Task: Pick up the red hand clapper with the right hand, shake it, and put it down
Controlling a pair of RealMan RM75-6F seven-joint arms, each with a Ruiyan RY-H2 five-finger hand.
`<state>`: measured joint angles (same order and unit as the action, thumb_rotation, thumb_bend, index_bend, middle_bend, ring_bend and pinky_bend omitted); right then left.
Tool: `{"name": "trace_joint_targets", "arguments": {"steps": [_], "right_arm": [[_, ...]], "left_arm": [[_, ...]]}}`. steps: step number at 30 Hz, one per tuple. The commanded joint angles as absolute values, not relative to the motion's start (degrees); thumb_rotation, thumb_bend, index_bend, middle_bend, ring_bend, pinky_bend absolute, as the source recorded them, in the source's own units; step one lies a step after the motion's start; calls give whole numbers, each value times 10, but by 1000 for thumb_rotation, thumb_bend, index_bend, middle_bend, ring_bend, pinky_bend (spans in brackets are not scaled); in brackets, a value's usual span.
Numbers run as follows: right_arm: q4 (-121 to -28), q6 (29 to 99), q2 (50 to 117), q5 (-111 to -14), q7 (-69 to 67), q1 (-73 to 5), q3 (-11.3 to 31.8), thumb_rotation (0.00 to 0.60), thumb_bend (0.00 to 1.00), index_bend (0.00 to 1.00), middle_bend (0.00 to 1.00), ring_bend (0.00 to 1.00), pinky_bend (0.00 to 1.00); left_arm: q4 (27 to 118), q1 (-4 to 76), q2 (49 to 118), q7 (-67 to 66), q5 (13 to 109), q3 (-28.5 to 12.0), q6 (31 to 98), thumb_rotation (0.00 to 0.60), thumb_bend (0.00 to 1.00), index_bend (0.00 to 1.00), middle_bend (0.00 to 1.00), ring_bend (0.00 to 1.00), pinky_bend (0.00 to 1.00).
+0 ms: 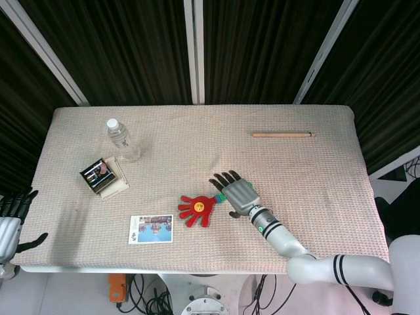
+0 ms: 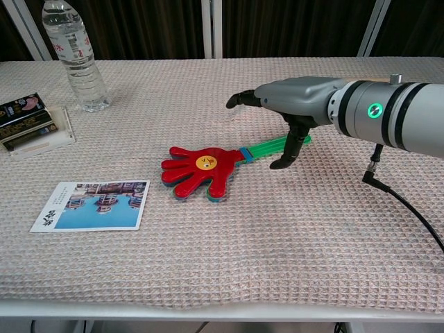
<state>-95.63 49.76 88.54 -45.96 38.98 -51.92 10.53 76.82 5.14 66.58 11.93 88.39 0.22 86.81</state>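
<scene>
right hand point(image 2: 295, 104): grey metal back, black fingers | wrist: silver, black rings, a green lit dot | thin black cable along forearm | left hand point(image 1: 10, 220): grey back, black fingers

right robot hand point(image 1: 239, 192) spread above red hand clapper point(image 1: 199, 207) handle, beige table point(image 1: 315, 177)

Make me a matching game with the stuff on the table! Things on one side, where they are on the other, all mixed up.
Things:
1. water bottle
2. wooden stick
3. postcard
4. right hand

Places:
A. above the clapper's green handle
B. near the table's front edge
C. far left, standing upright
D. far right, lying flat

Pairs: 1-C, 2-D, 3-B, 4-A
</scene>
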Motion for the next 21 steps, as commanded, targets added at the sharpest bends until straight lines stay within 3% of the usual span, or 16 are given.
{"name": "trace_joint_targets", "arguments": {"steps": [1, 9, 21], "right_arm": [[-934, 514, 909, -445, 403, -533, 102, 600, 99, 0, 0, 0, 0], [-881, 513, 952, -408, 414, -560, 97, 600, 114, 18, 0, 0, 0], [-840, 506, 988, -419, 382, -574, 100, 600, 166, 233, 0, 0, 0]], "left_arm": [[767, 51, 666, 122, 884, 1, 868, 600, 155, 19, 27, 0, 37], [764, 49, 665, 127, 886, -1, 872, 600, 155, 19, 26, 0, 37], [760, 43, 666, 133, 889, -3, 882, 600, 154, 19, 26, 0, 35]]}}
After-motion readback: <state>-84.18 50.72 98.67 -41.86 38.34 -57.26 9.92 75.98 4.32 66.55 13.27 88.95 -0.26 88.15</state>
